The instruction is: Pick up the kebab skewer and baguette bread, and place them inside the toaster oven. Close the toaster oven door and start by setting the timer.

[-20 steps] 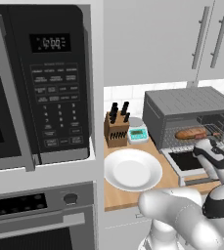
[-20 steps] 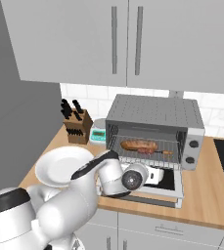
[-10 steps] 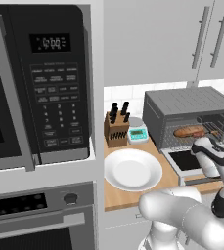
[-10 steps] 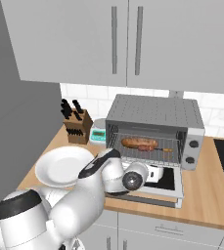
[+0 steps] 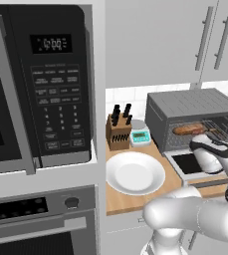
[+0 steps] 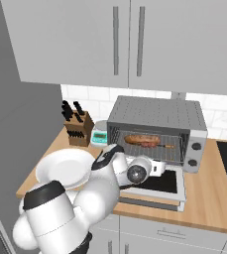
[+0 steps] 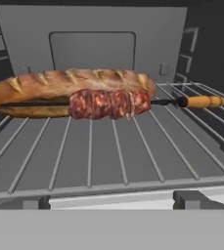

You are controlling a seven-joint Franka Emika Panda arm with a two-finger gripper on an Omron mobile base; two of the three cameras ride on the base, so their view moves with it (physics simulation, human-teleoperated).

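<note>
The kebab skewer (image 7: 113,103) and baguette bread (image 7: 69,90) are lying side by side on the wire rack (image 7: 108,151) inside the toaster oven (image 6: 157,129), at frame centre. The oven is standing on a wooden counter (image 6: 209,198) below grey cabinets (image 6: 130,44), its door (image 6: 157,186) hanging open. A white plate (image 5: 135,173) is sitting at lower centre. The microwave (image 5: 41,84) display is not legible. The gripper (image 7: 113,200) is facing the rack with jaws spread, holding nothing.

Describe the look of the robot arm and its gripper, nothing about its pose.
The arm is built of glossy white, rounded shell segments, with dark grey bands at the joints and a dark cap on one link. A round dark-centred disc sits at the wrist. The gripper ends in two small dark, blocky finger tips. No cables or markings are visible.
</note>
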